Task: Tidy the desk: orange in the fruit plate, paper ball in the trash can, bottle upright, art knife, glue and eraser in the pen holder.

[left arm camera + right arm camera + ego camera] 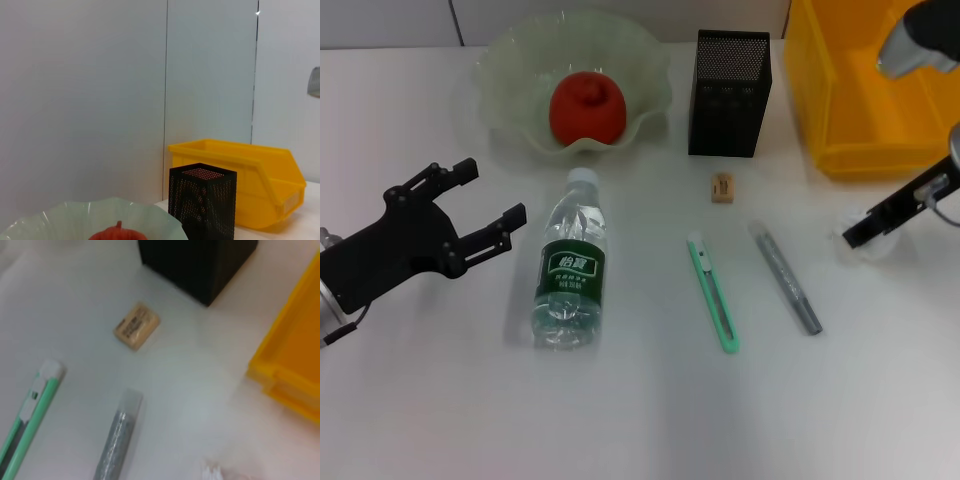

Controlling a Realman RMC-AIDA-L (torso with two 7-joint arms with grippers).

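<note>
Beneath right fingers (868,232): paper ball (872,246).

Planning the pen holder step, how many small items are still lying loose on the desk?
3: eraser before the pen holder, green art knife beside the grey glue.

I count 1 orange (587,106), 1 bottle (570,266), 1 eraser (722,187), 1 art knife (713,292), 1 glue stick (785,277), 1 pen holder (730,93).

Left tool (492,210) spread open, right tool (860,232) lowered
</note>
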